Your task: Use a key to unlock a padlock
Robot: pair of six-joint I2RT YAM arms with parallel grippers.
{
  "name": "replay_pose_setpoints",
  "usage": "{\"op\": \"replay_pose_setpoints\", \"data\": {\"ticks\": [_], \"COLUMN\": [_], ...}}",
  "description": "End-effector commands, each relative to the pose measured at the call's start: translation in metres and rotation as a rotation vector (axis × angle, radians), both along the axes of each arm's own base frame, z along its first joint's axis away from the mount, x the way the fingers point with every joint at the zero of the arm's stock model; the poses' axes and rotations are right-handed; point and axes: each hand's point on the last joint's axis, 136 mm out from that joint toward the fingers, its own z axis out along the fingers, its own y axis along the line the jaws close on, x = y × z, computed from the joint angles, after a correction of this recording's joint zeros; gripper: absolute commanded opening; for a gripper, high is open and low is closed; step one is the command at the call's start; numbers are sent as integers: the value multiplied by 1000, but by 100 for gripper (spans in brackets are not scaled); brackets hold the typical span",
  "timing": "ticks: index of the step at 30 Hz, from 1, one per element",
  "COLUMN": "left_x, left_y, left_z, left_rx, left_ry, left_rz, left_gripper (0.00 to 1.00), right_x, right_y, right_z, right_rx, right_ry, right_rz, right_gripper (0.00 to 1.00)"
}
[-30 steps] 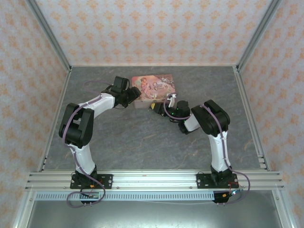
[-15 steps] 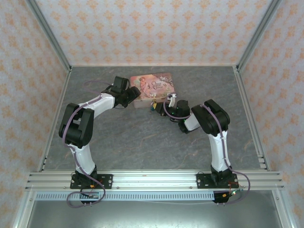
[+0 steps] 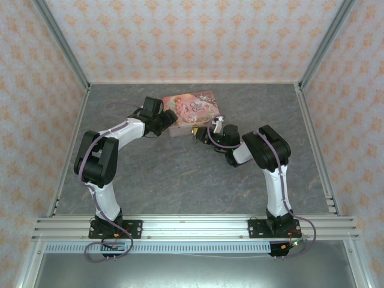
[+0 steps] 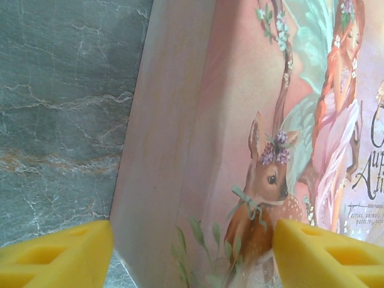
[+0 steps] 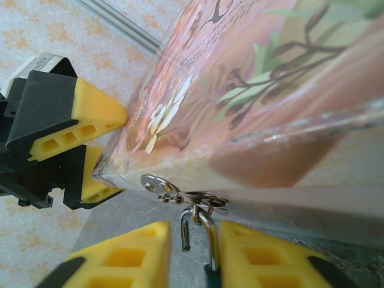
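Note:
The padlock (image 5: 207,279) shows a sliver of teal body and a metal shackle hooked through the silver hasp (image 5: 157,183) on the pink box's (image 3: 193,108) front. One end of the shackle hangs free of the body. My right gripper (image 5: 195,255) sits at the box's front with its yellow fingers close on either side of the padlock, partly open. My left gripper (image 4: 192,255) clamps the box's left corner, one finger (image 4: 327,252) on the illustrated lid and the other against the side wall; it also appears as the left gripper (image 5: 120,150). The key is hidden.
The box lies at the back middle of the grey marbled table (image 3: 180,174). Patterned walls with aluminium rails (image 3: 315,144) close in the sides and back. Open table lies in front of both arms.
The pink box has turned slightly and shifted a little to the left. My right gripper has followed, moving up closer against the box's front. The left gripper keeps its hold.

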Motion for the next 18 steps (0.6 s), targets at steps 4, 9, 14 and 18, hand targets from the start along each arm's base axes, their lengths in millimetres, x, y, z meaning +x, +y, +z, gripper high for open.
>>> {"op": "replay_pose_setpoints", "data": {"ticks": [4, 9, 14, 18], "left_x": [-53, -53, -52, -52], "left_y": [-6, -6, -6, -6], "left_z": [-47, -47, -46, -46], "left_rx": [49, 52, 51, 50], "left_ry": [217, 217, 215, 215], "left_rz": [-58, -56, -56, -57], "left_gripper": [70, 70, 70, 70], "right_x": [-5, -6, -9, -8], "right_y": [3, -12, -18, -15], "right_z": [-5, -6, -9, -10], "right_rx": [23, -1, -26, -31], "right_ry": [57, 53, 52, 49], "right_rz": [24, -18, -27, -10], "right_gripper": [39, 47, 52, 53]}}
